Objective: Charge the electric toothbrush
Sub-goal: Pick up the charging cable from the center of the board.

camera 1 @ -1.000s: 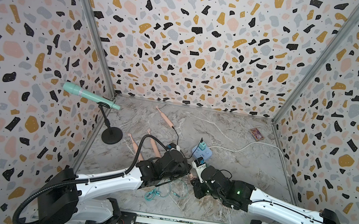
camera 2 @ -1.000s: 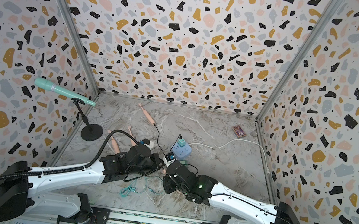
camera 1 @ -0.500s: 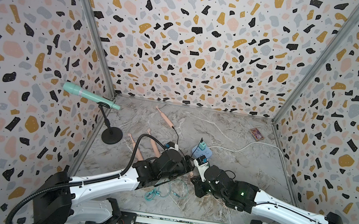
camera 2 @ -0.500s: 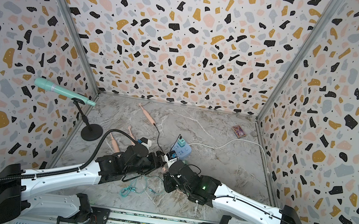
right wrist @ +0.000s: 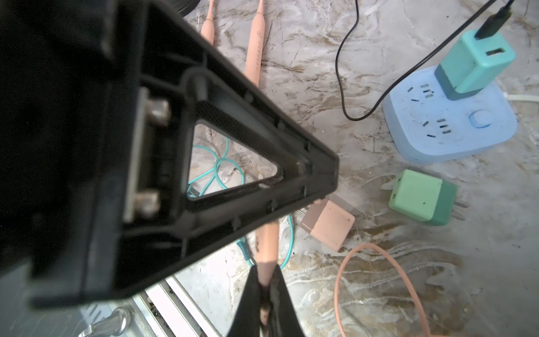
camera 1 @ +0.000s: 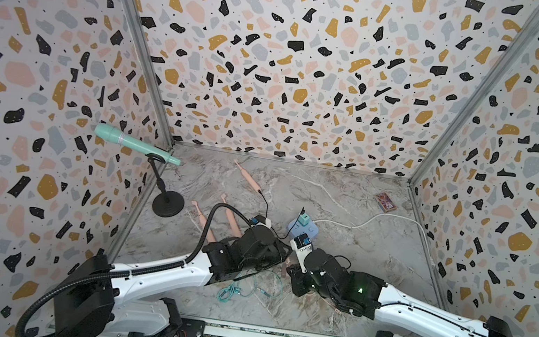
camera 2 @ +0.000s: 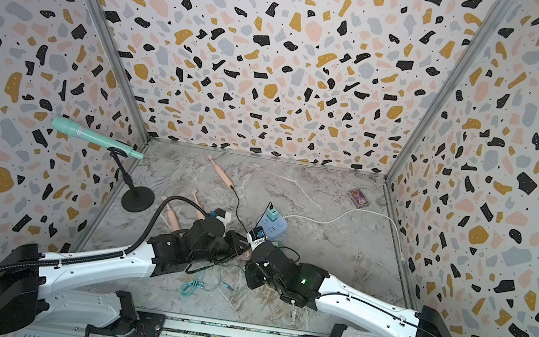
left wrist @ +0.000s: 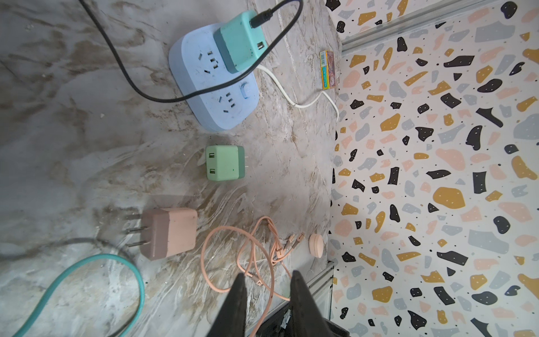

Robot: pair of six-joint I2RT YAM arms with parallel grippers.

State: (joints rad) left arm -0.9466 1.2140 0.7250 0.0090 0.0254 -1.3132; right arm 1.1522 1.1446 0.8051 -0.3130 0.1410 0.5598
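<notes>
Near the middle of the counter (right wrist: 379, 277), we see the right tool (right wrist: 264, 277) clamped tight on the plug end of the pink cable (right wrist: 267, 242). The plug reaches under the left tool's finger, beside the pink charger (right wrist: 328, 226). The left tool (left wrist: 267, 275) hangs over the pink cable (left wrist: 233, 262), jaws a little apart. We see nothing gripped in it. The green charger (left wrist: 224, 163) lies loose, just short of the blue power strip (left wrist: 215, 81). The teal charger (left wrist: 240, 43) is plugged into the strip, with the black cable (left wrist: 169, 100) in its port. In a top view that cable leads to the far toothbrush (camera 1: 249, 180), well apart from both tools.
</notes>
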